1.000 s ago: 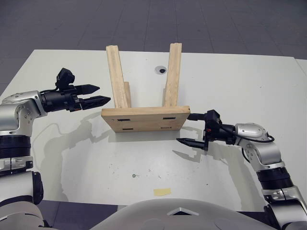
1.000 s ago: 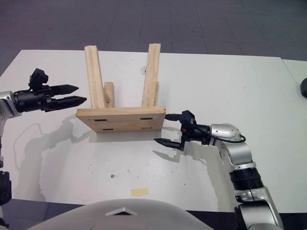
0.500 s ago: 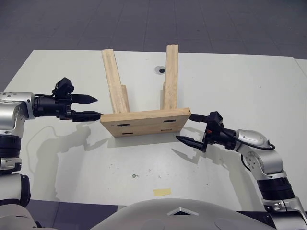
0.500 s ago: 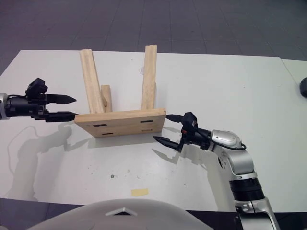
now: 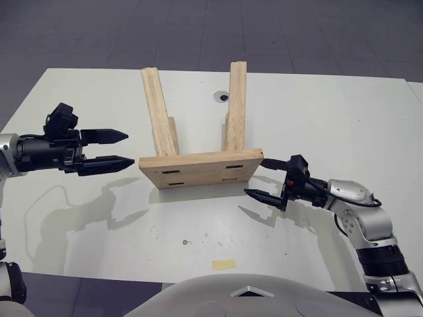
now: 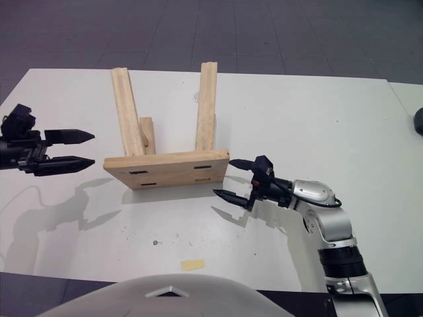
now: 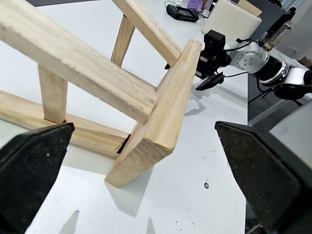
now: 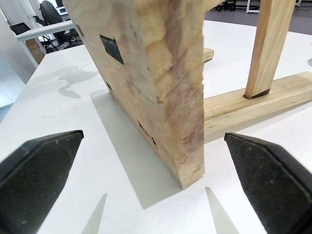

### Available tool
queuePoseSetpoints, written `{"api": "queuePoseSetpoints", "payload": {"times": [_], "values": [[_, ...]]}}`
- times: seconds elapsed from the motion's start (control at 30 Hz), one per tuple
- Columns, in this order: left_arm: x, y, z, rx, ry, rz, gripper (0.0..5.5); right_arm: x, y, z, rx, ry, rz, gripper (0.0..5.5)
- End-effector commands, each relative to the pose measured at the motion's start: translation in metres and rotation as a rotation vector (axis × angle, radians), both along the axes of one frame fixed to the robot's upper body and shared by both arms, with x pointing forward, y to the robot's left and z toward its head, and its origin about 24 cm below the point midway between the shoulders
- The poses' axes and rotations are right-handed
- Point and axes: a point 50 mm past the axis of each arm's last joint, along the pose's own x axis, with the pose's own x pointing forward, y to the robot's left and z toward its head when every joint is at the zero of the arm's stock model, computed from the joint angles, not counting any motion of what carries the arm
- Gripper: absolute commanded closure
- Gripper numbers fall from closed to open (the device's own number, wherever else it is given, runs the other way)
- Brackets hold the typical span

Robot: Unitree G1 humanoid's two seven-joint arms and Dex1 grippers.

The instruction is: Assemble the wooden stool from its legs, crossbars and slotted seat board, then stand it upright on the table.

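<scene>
I see white table [image 5: 330, 119] on grey tiled floor [image 5: 297, 33] | stool [image 5: 198, 168] on its side | left gripper [image 5: 129, 147], right gripper [image 5: 255, 177] spread either side.

A white table [image 5: 330, 105] bears a round grommet [image 5: 224, 97] and a yellowish tape scrap [image 5: 223, 264] near its front edge

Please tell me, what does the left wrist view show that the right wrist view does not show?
The left wrist view adds the right gripper, open, just beyond the far end of the seat board. The right wrist view adds the dark slots in the board's broad face. Both show the board standing on its edge, a leg lying on the white table, and a crossbar set into that leg.
</scene>
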Motion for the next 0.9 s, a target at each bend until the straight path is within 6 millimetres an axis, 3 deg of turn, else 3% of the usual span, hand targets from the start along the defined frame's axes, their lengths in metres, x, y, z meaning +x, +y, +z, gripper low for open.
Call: {"api": "queuePoseSetpoints", "payload": {"times": [0.03, 0.17, 0.3, 0.63, 0.8, 0.9], "values": [[-0.001, -0.023, -0.048, 0.123, 0.084, -0.092, 0.13, 0.005, 0.002, 0.004, 0.002, 0.0, 0.02, 0.1], [0.013, -0.033, -0.075, 0.178, 0.046, -0.039, 0.54, 0.011, 0.003, 0.005, 0.001, 0.007, 0.026, 0.53], [0.022, -0.041, -0.068, 0.101, 0.016, -0.01, 1.23, 0.011, 0.005, 0.004, 0.002, 0.015, 0.05, 1.18], [0.016, -0.022, -0.079, 0.134, 0.148, -0.049, 2.93, 0.015, 0.011, 0.006, 0.071, 0.1, 0.095, 2.84], [0.025, -0.032, -0.078, 0.089, 0.136, -0.049, 2.99, 0.01, 0.016, 0.007, 0.122, 0.157, 0.12, 3.64], [0.03, -0.037, -0.074, 0.046, 0.14, -0.061, 3.0, 0.005, 0.019, 0.01, 0.176, 0.201, 0.141, 3.65]]}}
